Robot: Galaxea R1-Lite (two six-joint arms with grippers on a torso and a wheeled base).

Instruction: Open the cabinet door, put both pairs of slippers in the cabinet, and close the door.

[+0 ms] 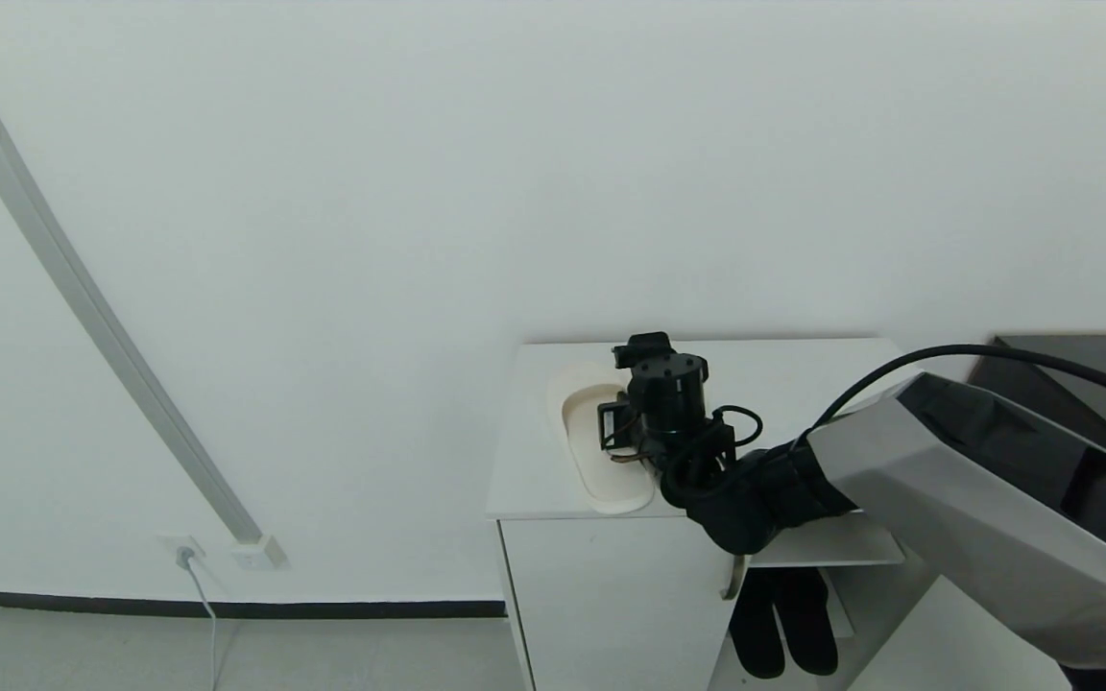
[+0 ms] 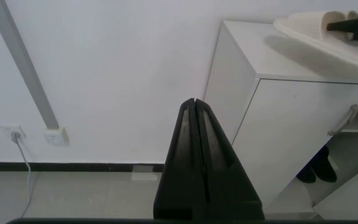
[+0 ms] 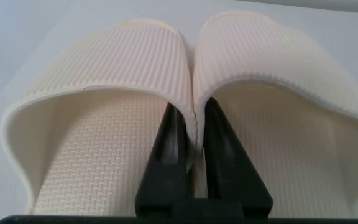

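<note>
Grasping stage: right gripper (image 3: 194,118) clenching cream slippers (image 3: 129,68) by touching straps atop cabinet (image 1: 611,605). Beside cabinet, left gripper (image 2: 195,112) pinched empty. Next: lifting, lowering inside cabinet, joining black slippers (image 1: 788,624).

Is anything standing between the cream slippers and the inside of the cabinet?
Nothing visible does. The right claw holds the cream slippers together on the cabinet top; below, the cabinet's right side is open, with the black slippers lying under a shelf. The arm hides part of that opening.
</note>
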